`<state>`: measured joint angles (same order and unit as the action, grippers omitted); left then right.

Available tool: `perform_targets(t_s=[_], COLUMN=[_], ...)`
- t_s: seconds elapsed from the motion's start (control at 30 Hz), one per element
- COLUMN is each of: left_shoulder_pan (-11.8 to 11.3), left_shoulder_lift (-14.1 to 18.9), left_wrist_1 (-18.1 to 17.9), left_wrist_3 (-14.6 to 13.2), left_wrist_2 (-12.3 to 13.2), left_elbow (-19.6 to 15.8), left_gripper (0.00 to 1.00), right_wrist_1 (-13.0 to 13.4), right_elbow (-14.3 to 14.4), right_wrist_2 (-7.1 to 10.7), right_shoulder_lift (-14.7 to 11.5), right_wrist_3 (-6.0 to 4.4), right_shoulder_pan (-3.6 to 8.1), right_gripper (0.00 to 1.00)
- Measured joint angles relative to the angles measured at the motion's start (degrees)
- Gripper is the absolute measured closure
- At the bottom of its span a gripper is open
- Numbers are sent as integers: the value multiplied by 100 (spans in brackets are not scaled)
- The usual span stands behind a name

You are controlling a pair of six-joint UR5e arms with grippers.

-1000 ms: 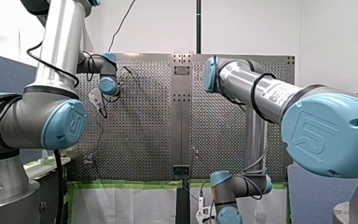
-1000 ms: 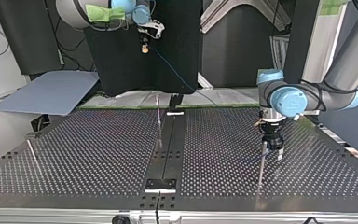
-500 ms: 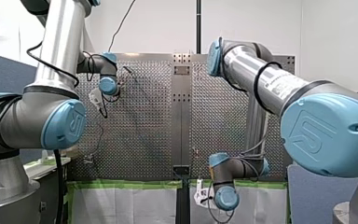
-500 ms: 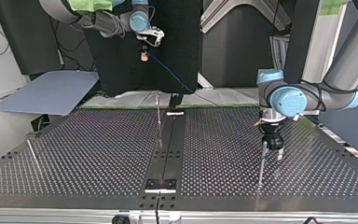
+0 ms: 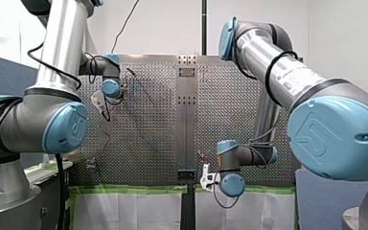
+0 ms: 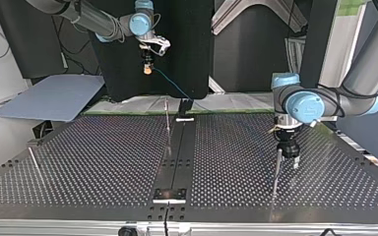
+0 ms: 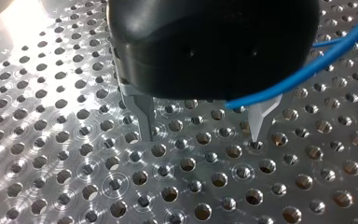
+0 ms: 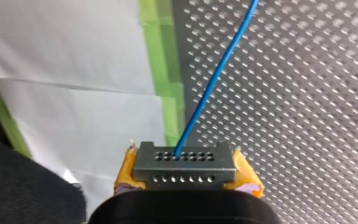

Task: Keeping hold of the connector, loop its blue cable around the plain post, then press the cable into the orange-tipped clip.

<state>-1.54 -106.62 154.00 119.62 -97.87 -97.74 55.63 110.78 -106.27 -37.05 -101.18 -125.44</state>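
Moved: my right gripper has swung in from off the perforated table toward its taped edge, carrying the connector along.
Right grip: yellow pads clamped on both ends of the connector, which sits squarely between them.
Blue cable: leaves the connector's face and runs straight ahead of my fingers, out over the table.
Left grip: my left gripper has its metal fingers spread apart with nothing between them, tips just above the table.

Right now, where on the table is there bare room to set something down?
In the top view, the widest bare stretch of table lies between the thin rod at the left and the centre strip. Crowded: around my left gripper and the post beside it.
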Motion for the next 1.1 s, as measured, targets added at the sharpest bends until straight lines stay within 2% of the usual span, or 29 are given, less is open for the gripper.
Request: perform_targets(t_s=[0.27,0.6,0.77,0.9,1.1], left_shoulder_pan=[16,24,24,24,26], left_shoulder_lift=[2,-1,0,0,0], left_wrist_1=[0,8,18,24,34], left_wrist_3=[0,0,0,0,0], left_wrist_2=[-5,-13,-16,-17,-17], left_elbow=[-3,-4,-5,-3,-5], left_gripper=[0,0,0,0,0], right_wrist_1=[447,911,1020,1120,1256], right_elbow=[353,387,388,388,387], right_wrist_2=[23,56,95,103,106], right_shoulder_lift=[-452,-931,-1180,-1142,-856], right_wrist_3=[10,39,133,160,167], right_shoulder_pan=[115,199,234,242,250], right_gripper=[100,100,100,100,100])
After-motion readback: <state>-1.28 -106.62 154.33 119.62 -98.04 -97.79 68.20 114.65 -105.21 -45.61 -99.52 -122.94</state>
